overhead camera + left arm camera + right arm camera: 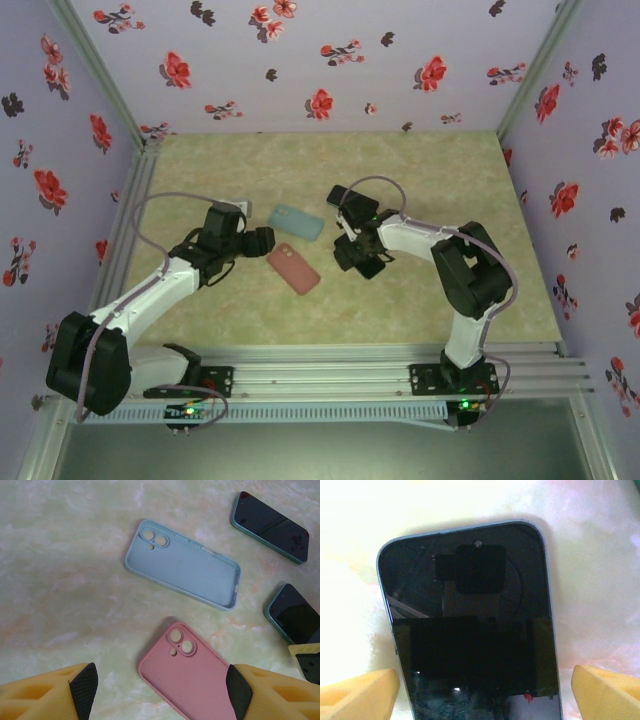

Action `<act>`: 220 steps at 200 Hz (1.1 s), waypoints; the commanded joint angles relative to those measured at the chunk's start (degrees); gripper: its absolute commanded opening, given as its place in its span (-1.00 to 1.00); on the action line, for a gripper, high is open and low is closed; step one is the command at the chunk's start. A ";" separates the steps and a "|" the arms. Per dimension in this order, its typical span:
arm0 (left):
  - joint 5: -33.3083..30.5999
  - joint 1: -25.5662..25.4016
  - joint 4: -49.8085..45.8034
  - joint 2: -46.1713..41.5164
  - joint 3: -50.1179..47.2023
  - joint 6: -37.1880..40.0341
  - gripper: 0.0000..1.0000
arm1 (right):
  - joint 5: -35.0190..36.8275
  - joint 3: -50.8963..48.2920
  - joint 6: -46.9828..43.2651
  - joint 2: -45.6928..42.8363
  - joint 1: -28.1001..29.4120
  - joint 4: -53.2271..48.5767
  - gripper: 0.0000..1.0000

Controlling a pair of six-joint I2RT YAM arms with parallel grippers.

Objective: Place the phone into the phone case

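A dark-screened phone (pixel 470 630) lies face up on the table, and my right gripper (pixel 485 695) stands open astride it, one yellow finger (pixel 360 695) on each side of its edges. The left wrist view shows this phone (pixel 295 615) at the right edge. My left gripper (pixel 161 692) hangs open well above a pink phone case (pixel 190 675) lying hollow side up. A light blue phone case (pixel 185 565) lies hollow side up beyond it. Seen from above, the pink case (pixel 293 268) and blue case (pixel 296 221) lie between the left gripper (pixel 262 240) and right gripper (pixel 352 255).
A second dark phone (pixel 270 525) lies face up past the blue case. Flowered walls (pixel 320 60) close in the marbled table (pixel 440 170) at the back and both sides. A metal rail (pixel 330 370) runs along the near edge.
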 commanded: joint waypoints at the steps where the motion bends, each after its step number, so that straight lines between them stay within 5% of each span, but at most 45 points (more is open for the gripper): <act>1: 0.63 -0.25 0.11 -0.26 0.24 0.64 0.46 | -0.47 1.53 -0.85 1.35 0.35 -3.39 0.76; 220: 7.48 -1.11 5.54 10.29 3.82 -0.35 0.42 | -0.89 3.34 0.30 -3.03 0.42 -6.31 0.34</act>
